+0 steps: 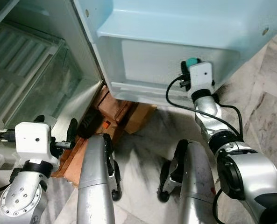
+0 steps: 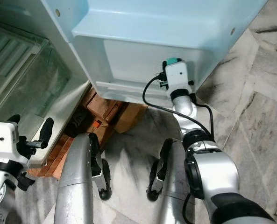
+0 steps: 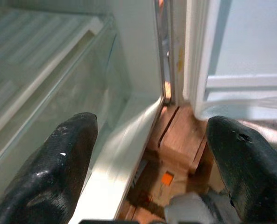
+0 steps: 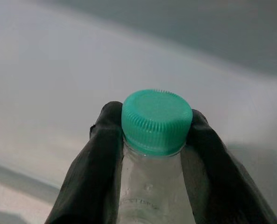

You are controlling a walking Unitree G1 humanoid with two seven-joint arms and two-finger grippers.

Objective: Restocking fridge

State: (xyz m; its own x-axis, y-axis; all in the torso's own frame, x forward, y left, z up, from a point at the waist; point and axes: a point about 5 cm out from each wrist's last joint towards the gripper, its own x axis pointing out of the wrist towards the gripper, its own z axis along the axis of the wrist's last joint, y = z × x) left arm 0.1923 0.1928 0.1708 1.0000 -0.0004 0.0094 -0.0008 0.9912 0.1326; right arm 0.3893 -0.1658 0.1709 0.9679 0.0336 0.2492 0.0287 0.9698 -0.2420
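Green-capped clear bottle (image 4: 152,154) pinched in the right gripper (image 4: 152,140) jaws, raised against the fridge door (image 1: 175,42). Left gripper (image 3: 147,163) jaws spread, low near the open fridge compartment (image 1: 31,70).

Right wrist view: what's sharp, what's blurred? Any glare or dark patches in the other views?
Right wrist view: green cap and clear bottle sharp between the black fingers; the pale door behind is soft and featureless. Left wrist view: fingertips close and slightly soft, bright sheen on the fridge's bottom sill. Left eye view: evenly lit, dark shadow on the marble floor between the robot's legs.
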